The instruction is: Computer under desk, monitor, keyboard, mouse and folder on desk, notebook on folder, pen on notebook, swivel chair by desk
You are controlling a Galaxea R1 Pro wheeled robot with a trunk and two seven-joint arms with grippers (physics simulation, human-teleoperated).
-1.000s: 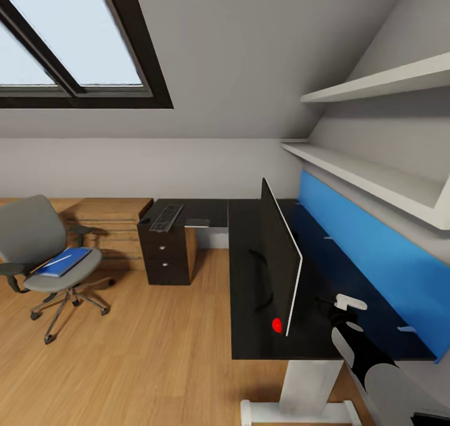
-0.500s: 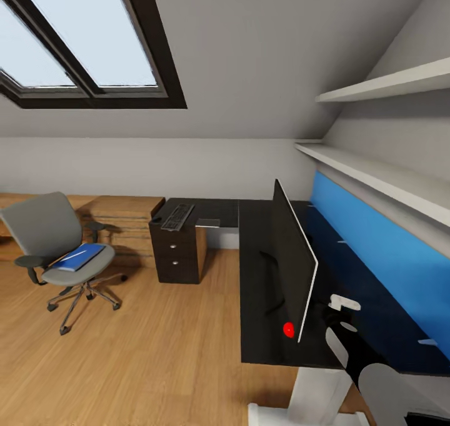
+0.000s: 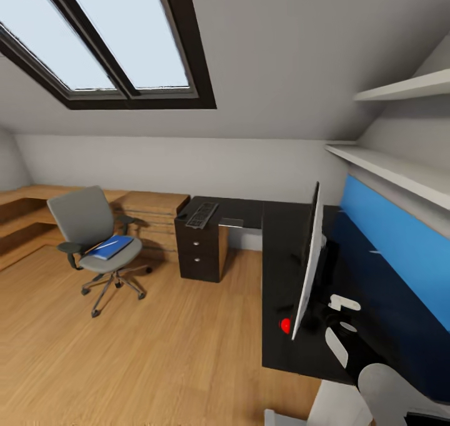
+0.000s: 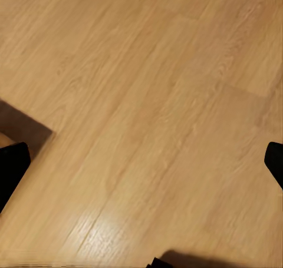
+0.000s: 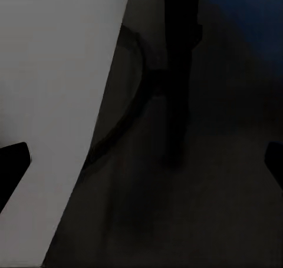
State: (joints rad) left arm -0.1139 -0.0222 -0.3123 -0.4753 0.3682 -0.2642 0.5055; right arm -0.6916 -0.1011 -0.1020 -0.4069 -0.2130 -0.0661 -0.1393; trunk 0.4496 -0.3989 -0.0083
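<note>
Your head camera looks across the bedroom: the L-shaped black worktop runs along the blue wall panel on your right and turns toward the far wall, where its drawer unit stands. The monitor stands upright on the worktop's near stretch, seen almost edge-on, its light grey back facing the blue panel. The keyboard lies on the far end of the worktop above the drawers, well apart from the monitor. The swivel chair stands on the wooden floor away from the worktop, near the wooden dresser, and the blue folder lies on its seat with a thin pale object on top that is too small to name. Your right gripper hovers over the worktop behind the monitor; its dark fingertips sit far apart at the frame's edges with nothing between them, so it is spread wide. Your left gripper points down at bare wooden floor, its fingertips likewise wide apart and holding nothing.
</note>
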